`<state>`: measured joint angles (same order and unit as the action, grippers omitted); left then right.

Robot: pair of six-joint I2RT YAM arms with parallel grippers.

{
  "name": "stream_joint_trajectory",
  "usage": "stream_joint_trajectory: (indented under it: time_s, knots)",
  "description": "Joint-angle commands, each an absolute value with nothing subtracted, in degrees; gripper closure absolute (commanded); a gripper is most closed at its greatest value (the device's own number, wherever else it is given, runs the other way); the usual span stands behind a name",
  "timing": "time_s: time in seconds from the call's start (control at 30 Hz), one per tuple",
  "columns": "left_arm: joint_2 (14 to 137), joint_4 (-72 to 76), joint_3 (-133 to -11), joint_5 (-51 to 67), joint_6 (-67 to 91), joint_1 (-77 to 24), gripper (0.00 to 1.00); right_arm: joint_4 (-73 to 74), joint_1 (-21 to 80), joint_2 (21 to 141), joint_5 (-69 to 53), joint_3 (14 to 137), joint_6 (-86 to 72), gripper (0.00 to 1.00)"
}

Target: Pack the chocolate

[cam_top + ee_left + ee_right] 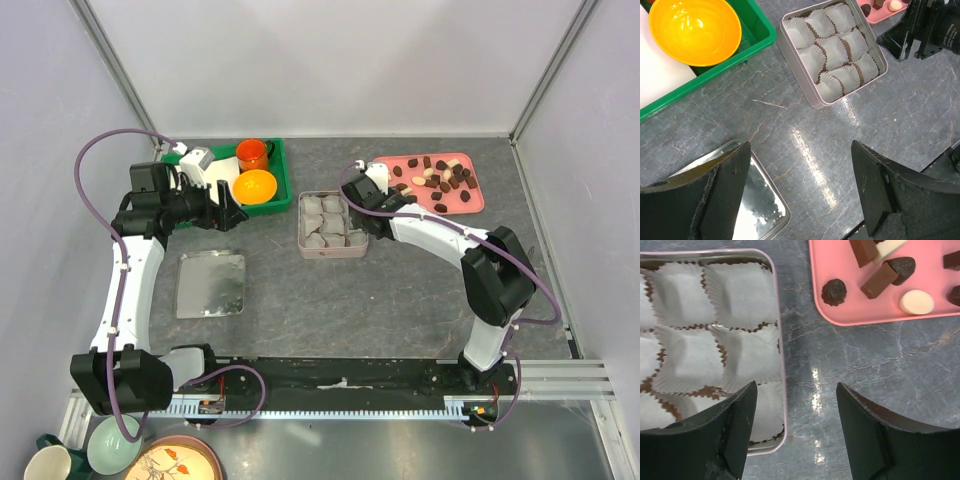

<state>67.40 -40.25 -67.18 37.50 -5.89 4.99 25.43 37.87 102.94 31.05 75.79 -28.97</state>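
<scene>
- Right gripper (796, 390): jaws apart, empty, above table (805, 340) between tin (781, 355) and tray (850, 315); left gripper (801, 147) likewise wide, empty, well apart from tray.
- Tray: pink, holds the chocolate (834, 292).
- Tin: paper cups (690, 360) unfilled.
- Chocolate: small, light, rigid, probably easily scuffed; pinch nearest rosette gently across its sides.

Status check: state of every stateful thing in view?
tin, open
paper cups, all empty
lid, off, lying apart from tin
chocolates, all on pink tray, none packed
orange bowl, empty
left gripper, open, empty
right gripper, open, empty
</scene>
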Motion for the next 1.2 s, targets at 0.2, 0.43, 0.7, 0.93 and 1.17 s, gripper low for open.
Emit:
stream_joint_trajectory:
  time_s: [0.2,0.43,0.7,0.93,1.17]
  knots:
    - [66.4,-39.9,-67.7,35.7,-7.6,4.9,0.12,21.0,37.8,103.7,30.9,71.7,-30.2,0.38]
    - [65.4,-39.9,-66.8,34.3,-8.6,4.9,0.12,20.0,37.8,102.4,28.7,66.4,-32.1,0.50]
    - [64.8,-39.6,-65.6,33.3,-9.7,4.9,0.12,18.9,38.1,96.9,27.4,57.7,-34.9,0.65]
    - [64.0,-39.5,-64.3,33.1,-10.3,4.9,0.12,21.2,41.5,87.8,27.6,50.3,-37.5,0.66]
    - [62.5,-39.6,-63.5,32.7,-11.2,5.0,0.12,23.4,46.3,78.9,27.5,41.7,-40.5,0.70]
